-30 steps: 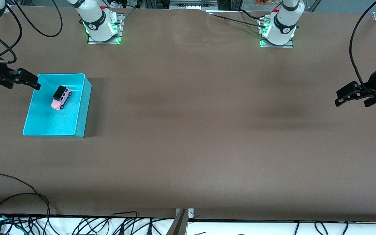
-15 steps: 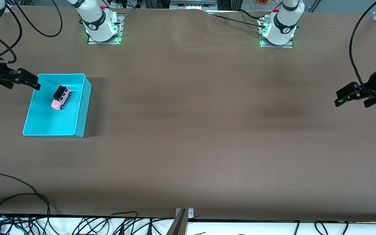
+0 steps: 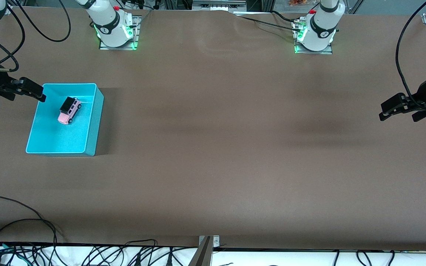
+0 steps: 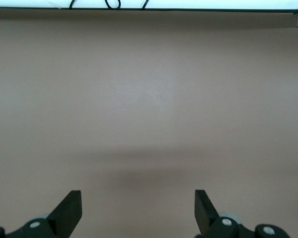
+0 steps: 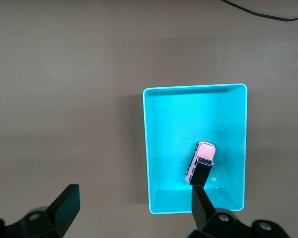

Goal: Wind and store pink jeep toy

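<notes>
Since the pink jeep toy already sits in the turquoise bin, toward its twelve o'clock wall, it looks light, rigid and slick; pinch its flat sides. Right gripper and left gripper hover with jaws spread, empty.

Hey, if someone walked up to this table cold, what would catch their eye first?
The turquoise bin at the right arm's end of the brown table, with the pink jeep toy lying inside it. Then the two arms parked at the table's ends: the right gripper open by the bin's rim, the left gripper open over bare table, neither holding anything.
</notes>
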Controlling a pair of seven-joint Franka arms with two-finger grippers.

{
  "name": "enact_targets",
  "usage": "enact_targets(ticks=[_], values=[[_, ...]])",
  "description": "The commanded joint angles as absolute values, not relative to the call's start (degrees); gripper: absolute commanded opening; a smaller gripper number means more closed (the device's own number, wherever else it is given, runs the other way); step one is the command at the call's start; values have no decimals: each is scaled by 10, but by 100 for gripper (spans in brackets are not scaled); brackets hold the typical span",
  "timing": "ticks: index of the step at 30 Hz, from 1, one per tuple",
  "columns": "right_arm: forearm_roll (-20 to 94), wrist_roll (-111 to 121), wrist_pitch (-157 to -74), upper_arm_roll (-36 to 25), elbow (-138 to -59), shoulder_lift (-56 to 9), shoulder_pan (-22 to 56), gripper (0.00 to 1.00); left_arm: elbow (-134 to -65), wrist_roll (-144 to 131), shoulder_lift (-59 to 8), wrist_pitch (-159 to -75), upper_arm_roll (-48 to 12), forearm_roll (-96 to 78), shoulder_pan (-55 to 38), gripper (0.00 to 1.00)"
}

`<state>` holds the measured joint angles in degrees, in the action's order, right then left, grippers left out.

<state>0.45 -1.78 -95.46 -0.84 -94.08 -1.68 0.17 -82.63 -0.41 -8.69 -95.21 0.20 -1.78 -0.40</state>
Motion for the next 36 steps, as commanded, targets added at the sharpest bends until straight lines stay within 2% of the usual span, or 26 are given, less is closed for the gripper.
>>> enact_targets(ticks=[1, 36], values=[[3, -11, -949, -7, -932, -18, 1, 100, -824, 5, -81, -947, -1, -17, -4, 100], [3, 30, -965, -16, -932, -18, -1, 100, -825, 4, -83, -948, -1, -16, -4, 100]])
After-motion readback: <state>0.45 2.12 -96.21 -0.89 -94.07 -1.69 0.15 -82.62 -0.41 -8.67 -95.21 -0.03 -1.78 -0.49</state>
